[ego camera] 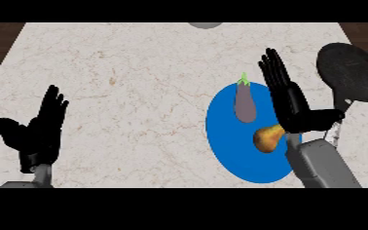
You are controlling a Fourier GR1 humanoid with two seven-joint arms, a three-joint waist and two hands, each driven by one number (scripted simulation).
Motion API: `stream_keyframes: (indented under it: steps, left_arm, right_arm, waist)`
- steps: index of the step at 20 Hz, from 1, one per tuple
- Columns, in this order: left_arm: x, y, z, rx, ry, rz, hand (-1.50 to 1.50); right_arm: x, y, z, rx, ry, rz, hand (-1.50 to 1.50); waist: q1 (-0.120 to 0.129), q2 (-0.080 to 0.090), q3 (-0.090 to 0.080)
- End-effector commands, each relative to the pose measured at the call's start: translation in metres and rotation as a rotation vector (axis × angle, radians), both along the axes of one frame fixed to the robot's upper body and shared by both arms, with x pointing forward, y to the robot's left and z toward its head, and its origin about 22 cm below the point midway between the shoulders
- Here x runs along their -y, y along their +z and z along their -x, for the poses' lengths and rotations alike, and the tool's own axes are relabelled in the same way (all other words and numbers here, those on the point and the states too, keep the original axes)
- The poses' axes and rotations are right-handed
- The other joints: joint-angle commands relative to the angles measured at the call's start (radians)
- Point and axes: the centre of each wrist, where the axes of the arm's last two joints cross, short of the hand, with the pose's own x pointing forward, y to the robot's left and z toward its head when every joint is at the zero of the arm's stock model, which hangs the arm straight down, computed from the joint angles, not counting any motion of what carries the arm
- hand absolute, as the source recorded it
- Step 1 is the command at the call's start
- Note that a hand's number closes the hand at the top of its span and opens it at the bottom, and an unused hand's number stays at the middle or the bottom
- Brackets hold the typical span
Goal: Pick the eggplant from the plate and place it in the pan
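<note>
Purple eggplant (246, 105) with green stalk and a tan pear (268, 138) on a blue plate (224, 131); black pan (343, 73); beige marbled table (129, 78).

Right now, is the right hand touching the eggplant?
Apart. The head view shows a strip of blue plate between the eggplant and the open right hand.

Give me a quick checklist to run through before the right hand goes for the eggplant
1. eggplant lies on the blue plate: ok.
2. right hand open, fingers straight, beside the eggplant: ok.
3. Right hand holds nothing: ok.
4. pear shares the plate, close under the right hand's palm: not ok, may be bumped.
5. pan free of objects: ok in the visible part; the rest is out of frame.
6. left hand resting open at the left, clear of the plate: ok.
</note>
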Motion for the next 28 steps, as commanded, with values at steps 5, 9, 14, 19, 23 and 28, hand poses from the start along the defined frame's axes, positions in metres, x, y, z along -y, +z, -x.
stream_keyframes:
  steps: [5, 9, 14, 19, 23, 28]
  left_arm:
    - [0.026, 0.039, -0.029, 0.144, -0.234, -0.017, 0.00]
    - [0.036, 0.047, -0.036, 0.118, -0.286, 0.026, 0.00]
    - [0.036, 0.049, -0.035, 0.109, -0.295, 0.028, 0.00]
    - [0.040, 0.050, -0.043, 0.115, -0.293, 0.029, 0.00]
    - [0.044, 0.047, -0.039, 0.126, -0.323, 0.038, 0.00]
    - [0.035, 0.045, -0.045, 0.133, -0.333, 0.040, 0.00]
  right_arm:
    - [0.017, 0.037, -0.070, -0.425, 0.146, -0.012, 1.50]
    - [0.096, 0.067, -0.079, -0.609, 0.004, 0.465, 1.50]
    - [0.133, 0.130, -0.094, -0.664, 0.137, 0.656, -1.50]
    - [0.145, 0.140, -0.104, -0.638, 0.349, 0.822, -1.50]
    - [0.126, 0.154, -0.130, -0.624, 0.392, 0.825, -1.50]
    - [0.079, 0.152, -0.146, -0.679, 0.549, 1.022, -1.50]
  waist:
    - [0.108, 0.007, 0.001]
    - [0.084, -0.004, -0.001]
    - [0.072, -0.015, 0.001]
    - [0.084, -0.006, 0.003]
    - [0.111, -0.002, 0.004]
    - [0.127, 0.006, 0.002]
